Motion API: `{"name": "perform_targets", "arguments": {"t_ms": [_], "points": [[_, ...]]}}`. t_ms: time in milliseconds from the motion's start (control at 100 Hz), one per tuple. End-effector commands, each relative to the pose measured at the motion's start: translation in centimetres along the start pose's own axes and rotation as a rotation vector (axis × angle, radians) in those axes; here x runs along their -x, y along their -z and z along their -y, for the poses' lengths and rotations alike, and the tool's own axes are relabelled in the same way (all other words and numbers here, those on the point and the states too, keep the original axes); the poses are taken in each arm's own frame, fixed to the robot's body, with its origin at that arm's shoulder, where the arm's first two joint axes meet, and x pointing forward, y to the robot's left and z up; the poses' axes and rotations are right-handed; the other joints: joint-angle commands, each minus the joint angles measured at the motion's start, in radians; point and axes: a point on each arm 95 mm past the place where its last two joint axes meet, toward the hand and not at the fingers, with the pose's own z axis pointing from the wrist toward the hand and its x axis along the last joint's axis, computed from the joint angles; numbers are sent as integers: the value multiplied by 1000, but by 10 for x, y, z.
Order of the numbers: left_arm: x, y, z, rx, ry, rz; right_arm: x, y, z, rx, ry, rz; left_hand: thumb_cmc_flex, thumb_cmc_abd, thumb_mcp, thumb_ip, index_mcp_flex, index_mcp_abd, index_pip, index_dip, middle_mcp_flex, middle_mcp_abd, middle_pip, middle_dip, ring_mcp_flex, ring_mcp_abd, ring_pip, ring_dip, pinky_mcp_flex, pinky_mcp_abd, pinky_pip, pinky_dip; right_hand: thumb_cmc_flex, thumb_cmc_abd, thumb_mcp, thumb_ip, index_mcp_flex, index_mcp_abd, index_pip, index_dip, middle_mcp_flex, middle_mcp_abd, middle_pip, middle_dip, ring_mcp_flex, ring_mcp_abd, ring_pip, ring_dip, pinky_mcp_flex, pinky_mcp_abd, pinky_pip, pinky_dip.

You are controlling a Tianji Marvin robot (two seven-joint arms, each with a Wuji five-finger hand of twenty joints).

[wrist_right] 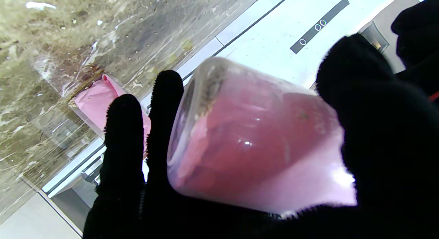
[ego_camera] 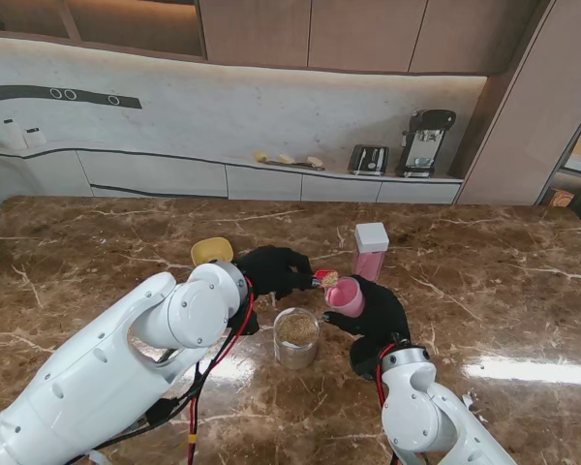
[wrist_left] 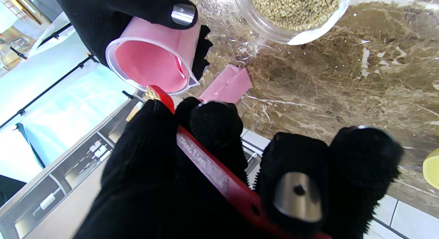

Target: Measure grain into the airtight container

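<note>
My left hand [ego_camera: 269, 269] is shut on a red measuring spoon [wrist_left: 212, 174], whose bowl [ego_camera: 328, 279] carries a heap of grain right at the rim of a pink measuring cup [ego_camera: 346, 296]. My right hand [ego_camera: 376, 320] is shut on that cup [wrist_right: 253, 139], which is tilted with its mouth toward the spoon; the left wrist view shows its inside [wrist_left: 151, 66] bare. A clear round jar [ego_camera: 296, 336] part full of grain [wrist_left: 295, 6] stands on the table nearer to me, between the two hands.
A pink square container with a white lid [ego_camera: 371, 250] stands just beyond the hands. A yellow lid or dish [ego_camera: 211, 251] lies to the left of my left hand. Marble table [ego_camera: 484, 291] all around; loose grains lie scattered near the jar.
</note>
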Motion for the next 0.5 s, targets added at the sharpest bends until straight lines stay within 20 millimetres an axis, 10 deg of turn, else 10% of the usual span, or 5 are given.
{"name": "perform_targets", "arguments": {"t_ms": [0, 490], "points": [[-3, -4, -2, 1, -1, -3, 1, 2, 4, -14, -7, 5, 32, 41, -15, 35, -7, -7, 6, 23, 78, -3, 5, 13, 29, 7, 99, 14, 13, 37, 72, 23, 87, 163, 176, -5, 48, -120, 79, 8, 24, -67, 26, -7, 3, -38, -3, 3, 0, -21, -11, -17], [-21, -17, -18, -102, -472, -112, -1, 2, 4, -11, -18, -2, 21, 43, -24, 32, -7, -32, 14, 26, 79, -21, 18, 16, 30, -3, 105, 15, 31, 27, 76, 24, 85, 161, 178, -6, 49, -121, 79, 8, 25, -68, 27, -7, 3, -39, -4, 3, -1, -22, -12, -19]]}}
